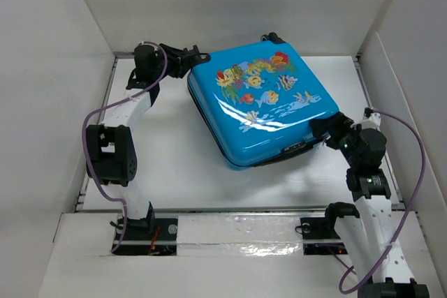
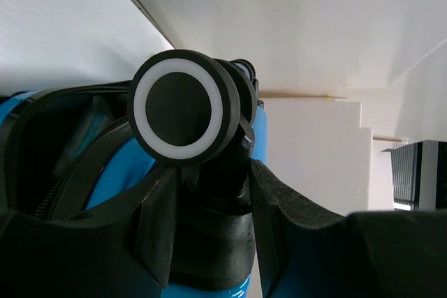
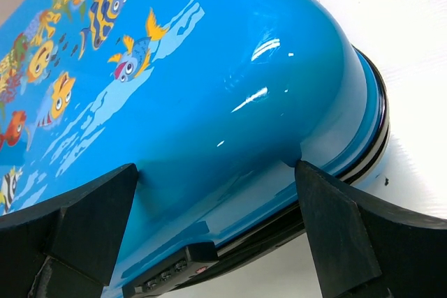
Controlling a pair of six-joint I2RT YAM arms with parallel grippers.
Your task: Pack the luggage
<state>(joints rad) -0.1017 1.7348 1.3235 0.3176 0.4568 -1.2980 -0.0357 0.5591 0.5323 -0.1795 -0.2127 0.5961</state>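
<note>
I see the luggage lid-down mid-table, my left gripper nipped on its far-left wheel, my right gripper gaping empty astride the near-right corner; closing seems in hand, and zipping next wants firm bracing.

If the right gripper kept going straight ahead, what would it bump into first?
The luggage: its shiny blue side sits straight ahead of the right gripper, between its open fingers. It looks very close, though depth is unclear.

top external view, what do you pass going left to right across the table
left arm → left gripper → suitcase → right gripper → right arm
</note>
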